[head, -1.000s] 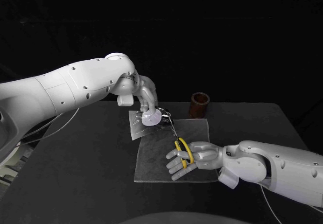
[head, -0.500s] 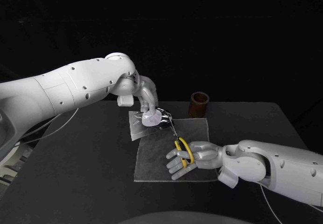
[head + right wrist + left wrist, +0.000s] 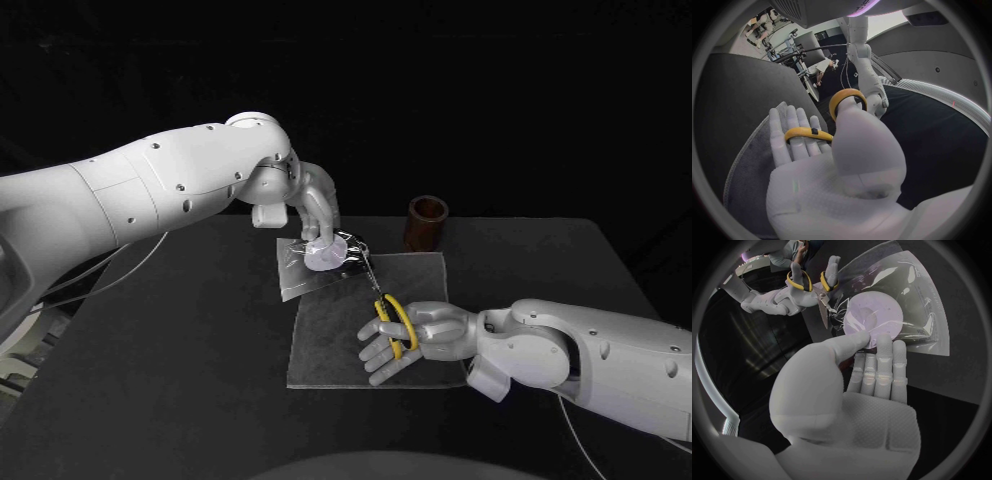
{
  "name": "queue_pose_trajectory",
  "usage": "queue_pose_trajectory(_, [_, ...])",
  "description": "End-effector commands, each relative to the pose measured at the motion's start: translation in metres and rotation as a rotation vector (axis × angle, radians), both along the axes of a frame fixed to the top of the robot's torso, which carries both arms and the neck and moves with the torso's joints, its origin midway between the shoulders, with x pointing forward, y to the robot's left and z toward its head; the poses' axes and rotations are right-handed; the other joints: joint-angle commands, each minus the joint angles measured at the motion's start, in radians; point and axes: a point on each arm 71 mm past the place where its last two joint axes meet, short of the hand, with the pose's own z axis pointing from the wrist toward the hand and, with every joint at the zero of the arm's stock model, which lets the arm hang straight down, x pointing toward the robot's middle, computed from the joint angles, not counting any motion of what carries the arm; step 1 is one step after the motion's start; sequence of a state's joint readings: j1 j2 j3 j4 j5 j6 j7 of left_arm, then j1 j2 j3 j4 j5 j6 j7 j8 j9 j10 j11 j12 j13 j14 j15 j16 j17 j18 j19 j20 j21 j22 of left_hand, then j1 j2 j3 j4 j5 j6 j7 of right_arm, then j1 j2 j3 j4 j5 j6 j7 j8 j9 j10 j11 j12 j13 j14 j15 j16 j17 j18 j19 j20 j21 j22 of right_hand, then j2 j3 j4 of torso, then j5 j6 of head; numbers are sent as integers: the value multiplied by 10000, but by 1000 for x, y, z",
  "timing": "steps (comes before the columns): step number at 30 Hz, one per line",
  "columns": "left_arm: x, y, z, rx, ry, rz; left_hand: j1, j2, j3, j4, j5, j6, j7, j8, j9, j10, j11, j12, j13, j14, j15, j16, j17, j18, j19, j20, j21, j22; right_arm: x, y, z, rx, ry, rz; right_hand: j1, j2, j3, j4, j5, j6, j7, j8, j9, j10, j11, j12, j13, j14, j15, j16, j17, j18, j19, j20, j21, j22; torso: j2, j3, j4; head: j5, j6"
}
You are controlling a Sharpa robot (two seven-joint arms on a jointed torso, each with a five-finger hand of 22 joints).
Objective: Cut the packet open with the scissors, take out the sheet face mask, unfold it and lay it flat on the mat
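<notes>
Left hand point(image 3: 319, 212): fingers closed, pinching packet point(image 3: 320, 258) by its upper part, over the 11 o'clock corner of the mat point(image 3: 335, 352). Right hand point(image 3: 417, 337): fingers curled through the yellow handles of the scissors point(image 3: 387, 305), blades aimed at 11 o'clock, tips reaching the packet's edge. Brown tube point(image 3: 427, 226) upright on desk point(image 3: 159, 340), 2 o'clock of packet.

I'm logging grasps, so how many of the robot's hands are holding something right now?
2. The left hand holds the packet near the far corner of the mat; the right hand holds the scissors over the mat, blades reaching the packet.
</notes>
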State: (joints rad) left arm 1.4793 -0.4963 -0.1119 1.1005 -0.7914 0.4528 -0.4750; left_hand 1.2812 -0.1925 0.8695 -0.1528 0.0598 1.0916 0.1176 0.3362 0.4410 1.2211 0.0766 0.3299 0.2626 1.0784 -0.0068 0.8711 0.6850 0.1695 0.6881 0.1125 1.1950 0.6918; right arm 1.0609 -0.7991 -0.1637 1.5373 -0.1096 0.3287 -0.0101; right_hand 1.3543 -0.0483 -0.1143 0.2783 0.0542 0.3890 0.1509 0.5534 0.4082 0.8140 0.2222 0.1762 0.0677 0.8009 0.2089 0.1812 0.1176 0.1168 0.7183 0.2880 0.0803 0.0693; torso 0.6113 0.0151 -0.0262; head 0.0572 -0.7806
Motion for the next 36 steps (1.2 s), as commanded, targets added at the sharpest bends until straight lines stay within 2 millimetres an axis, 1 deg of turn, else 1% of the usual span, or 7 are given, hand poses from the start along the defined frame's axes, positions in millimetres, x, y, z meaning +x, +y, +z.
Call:
queue_pose_trajectory(1, [-3,-6,0,-227,251,-308,-18,63,72,39,32,49,-11,18,25,997,-355,52,483,-13,-56,67,-14,140,39,3,34,11,2,1,2,103,-162,-161,78,145,-103,-61,-58,177,1460,116,-72,390,170,83,2,141,-31,112,28,355,177,3,71,19,-1,-2,-2,-12,-5])
queue_pose_trajectory(8, [-4,-5,-1,-195,302,-333,-18,63,72,39,32,49,-11,18,25,997,-355,52,483,-13,-56,67,-14,140,39,3,34,11,4,0,2,47,-290,-393,310,412,-380,-184,-60,717,1395,222,-330,915,58,222,-9,549,-165,343,95,487,412,5,153,32,0,1,4,-50,8])
queue_pose_trajectory(12, [-5,-5,-1,-173,365,-379,-18,63,72,39,32,49,-11,18,25,997,-355,52,483,-13,-56,67,-14,140,39,3,34,11,4,0,2,32,-358,-482,367,497,-486,-223,-58,867,1373,224,-429,1049,28,222,-14,647,-199,390,106,520,460,7,169,30,1,2,1,-70,17])
queue_pose_trajectory(25, [-9,-2,-3,-203,507,-392,-27,62,86,33,33,48,-11,17,35,992,-355,59,489,-13,-56,69,-21,141,41,1,38,10,6,-2,1,-123,-533,-638,367,513,-543,-229,-59,883,1381,201,-476,1046,34,191,-25,633,-197,381,99,525,469,10,170,28,3,-2,13,-169,44])
queue_pose_trajectory(30, [-9,-3,-3,-240,484,-367,-27,62,86,33,33,48,-11,17,35,992,-355,59,489,-13,-56,69,-21,141,41,1,38,10,6,-2,1,-177,-562,-576,368,519,-562,-231,-59,886,1385,193,-491,1043,38,179,-28,627,-195,377,96,525,472,11,170,27,4,-5,4,-175,43])
queue_pose_trajectory(36, [-9,-3,-3,-248,482,-359,-41,61,106,25,35,47,-11,16,50,986,-355,72,498,-12,-56,73,-31,140,44,-1,42,7,6,-2,1,-207,-603,-550,434,626,-693,-275,-60,1063,1362,197,-600,1197,5,172,-19,743,-227,432,111,546,509,8,177,23,5,-1,4,-170,25])
